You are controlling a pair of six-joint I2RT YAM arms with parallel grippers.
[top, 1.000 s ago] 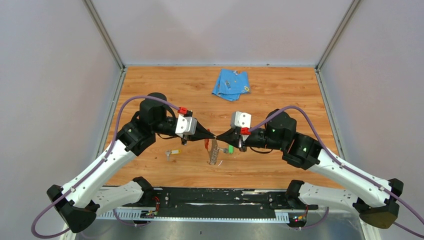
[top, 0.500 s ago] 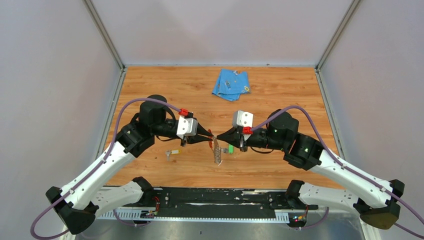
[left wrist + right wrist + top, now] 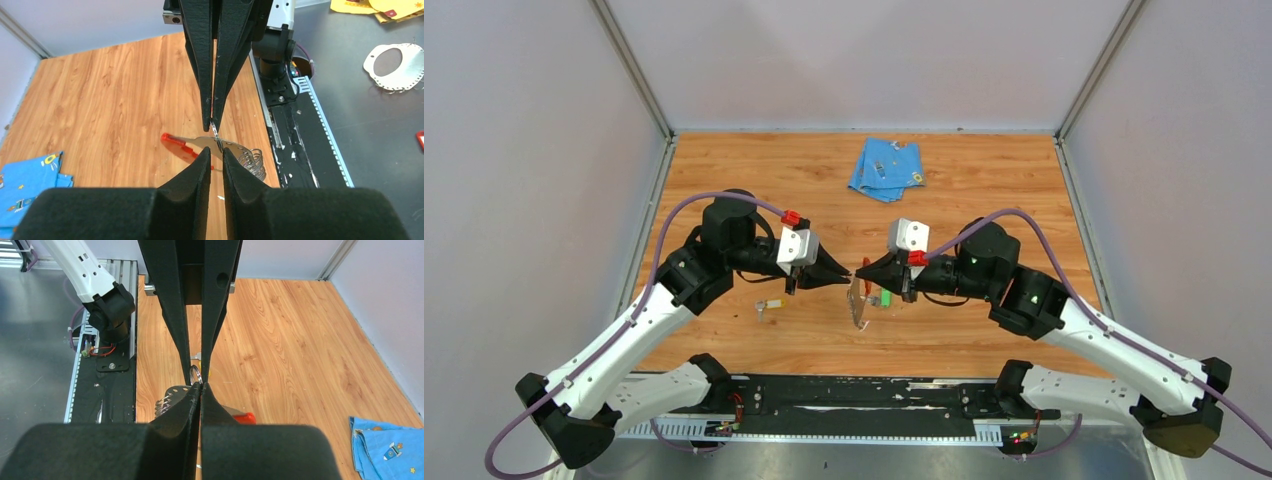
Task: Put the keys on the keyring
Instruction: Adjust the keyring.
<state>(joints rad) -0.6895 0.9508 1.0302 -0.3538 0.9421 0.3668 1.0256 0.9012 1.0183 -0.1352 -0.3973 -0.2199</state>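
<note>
The keyring [image 3: 857, 300], a flat silvery piece with a red strip and a coil of wire loops, hangs off the table between the two grippers. My right gripper [image 3: 864, 271] is shut on its thin ring, as the right wrist view [image 3: 200, 385] shows. My left gripper [image 3: 844, 281] faces it tip to tip. Its jaws stand a narrow gap apart at the ring, seen in the left wrist view [image 3: 215, 150]. The keyring [image 3: 200, 142] shows there too. The green key [image 3: 884, 297] lies just right of the keyring. The yellow key [image 3: 773, 304] lies under the left arm.
A folded blue cloth [image 3: 886, 169] lies at the back of the wooden table [image 3: 984, 190]. The black base rail [image 3: 854, 395] runs along the near edge. Grey walls close in the left, right and back sides.
The keyring's red end has swung right. My left gripper has stayed about where it was, and its jaws now stand slightly apart.
</note>
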